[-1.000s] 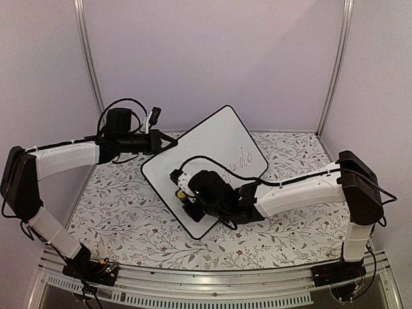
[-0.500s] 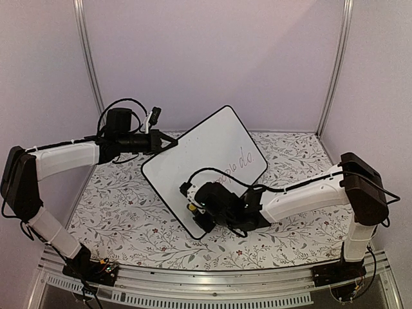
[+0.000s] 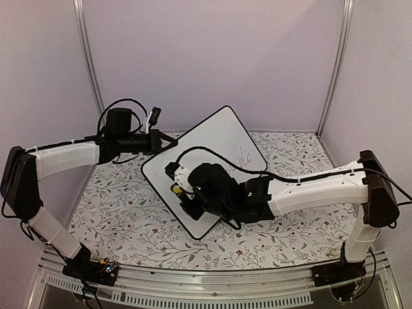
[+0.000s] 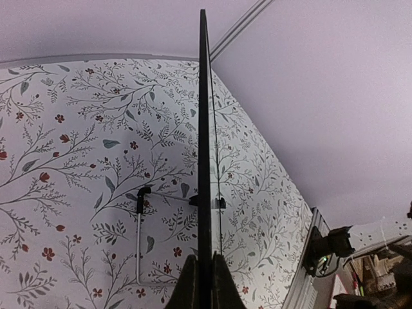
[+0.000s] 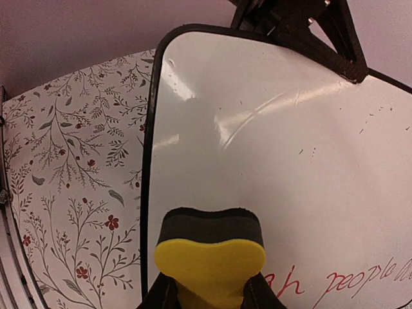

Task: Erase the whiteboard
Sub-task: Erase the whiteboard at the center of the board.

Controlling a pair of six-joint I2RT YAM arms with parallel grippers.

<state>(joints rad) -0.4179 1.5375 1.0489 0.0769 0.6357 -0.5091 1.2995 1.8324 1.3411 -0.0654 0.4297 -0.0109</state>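
I see the whiteboard at the centre of the table, standing skewed, one corner toward the far wall and one toward the arm bases. Whether its lower edge touches the floral cloth, I cannot tell.

The left gripper is clamped on the board's left edge; the left wrist view shows one finger on each face of the thin black frame.

The right gripper is closed around a yellow-and-black eraser. The eraser sits over the near left part of the board face, just left of the red handwriting. I cannot tell whether the eraser touches the board.
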